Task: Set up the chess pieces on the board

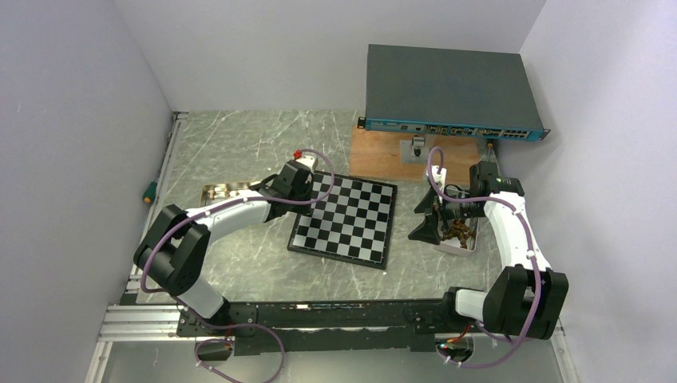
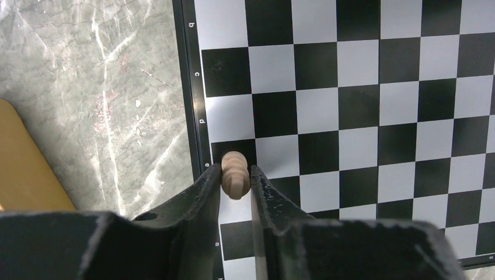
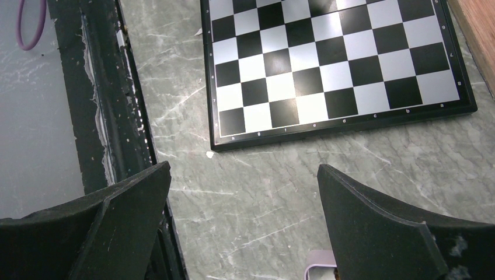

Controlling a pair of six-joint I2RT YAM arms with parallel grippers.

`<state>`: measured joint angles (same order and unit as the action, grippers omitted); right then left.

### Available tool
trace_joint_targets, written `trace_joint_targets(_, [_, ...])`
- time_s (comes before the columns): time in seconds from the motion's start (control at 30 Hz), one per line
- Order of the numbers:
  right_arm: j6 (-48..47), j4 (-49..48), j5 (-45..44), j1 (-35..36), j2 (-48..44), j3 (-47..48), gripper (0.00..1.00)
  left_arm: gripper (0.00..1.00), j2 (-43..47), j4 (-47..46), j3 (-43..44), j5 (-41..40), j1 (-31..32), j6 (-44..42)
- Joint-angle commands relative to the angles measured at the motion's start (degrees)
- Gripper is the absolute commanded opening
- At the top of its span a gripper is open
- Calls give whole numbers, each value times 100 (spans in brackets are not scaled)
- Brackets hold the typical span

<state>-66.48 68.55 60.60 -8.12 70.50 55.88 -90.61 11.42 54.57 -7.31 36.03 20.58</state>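
The board [image 1: 351,219] lies bare in the middle of the table, with no chess pieces standing on it. My left gripper [image 2: 236,168] is shut on one light tan chess piece [image 2: 235,181], held over the board's [image 2: 362,105] left edge by the lettered border. From above, that gripper [image 1: 313,185] sits partway along the board's left edge. My right gripper [image 3: 244,172] is open and empty over bare table, just right of the board [image 3: 327,64]. Several dark chess pieces [image 1: 457,231] lie in a small white tray [image 1: 471,246] under the right arm.
A metal tray [image 1: 223,191] lies left of the board. Behind the board are a brown wooden plank [image 1: 383,152] and a dark network switch [image 1: 447,92]. A green-handled screwdriver [image 1: 148,191] lies by the left wall. A black rail [image 3: 99,105] runs along the near edge.
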Motion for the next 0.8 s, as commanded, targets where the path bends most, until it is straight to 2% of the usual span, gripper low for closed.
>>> trace_joint_targets(0.0, [-205, 93, 233, -23, -41, 57, 99, 33, -6, 49, 173, 87, -13, -85])
trace_joint_targets(0.17, [-210, 89, 233, -23, -44, 55, 99, 52, 41, 73, 214, 135, -8, -95])
trace_joint_targets(0.5, [-166, 72, 244, -18, -80, 89, 99, 72, 484, 451, 626, 298, -75, -459])
trace_joint_targets(0.6, [-97, 58, 260, -14, -80, 146, 99, 78, 668, 624, 729, 906, -326, -654])
trace_joint_targets(0.77, [-59, 47, 324, 32, -186, 182, 99, 87, 1197, 746, 653, 1330, -881, -696])
